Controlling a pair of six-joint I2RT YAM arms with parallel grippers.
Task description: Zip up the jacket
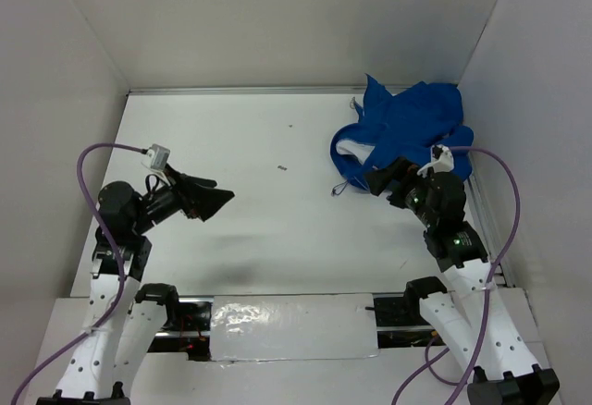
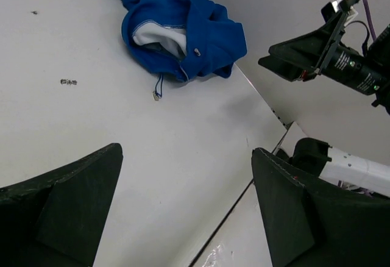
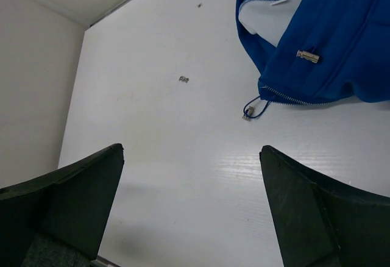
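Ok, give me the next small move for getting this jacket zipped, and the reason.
Probably bring the right gripper down onto the jacket's near zipper edge and pinch it, ready to drag it out flat. The jacket lies crumpled in the far right corner, both grippers are open and empty, and the left gripper is well away on the other side.

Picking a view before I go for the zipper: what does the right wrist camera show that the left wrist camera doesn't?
Only right wrist: clear zipper teeth along the jacket edge, seen close up.
Only left wrist: most of the crumpled jacket as one heap, plus the open right gripper hanging beside it.
Both: the pale lining, metal slider, cord loop and a dark speck on the table.
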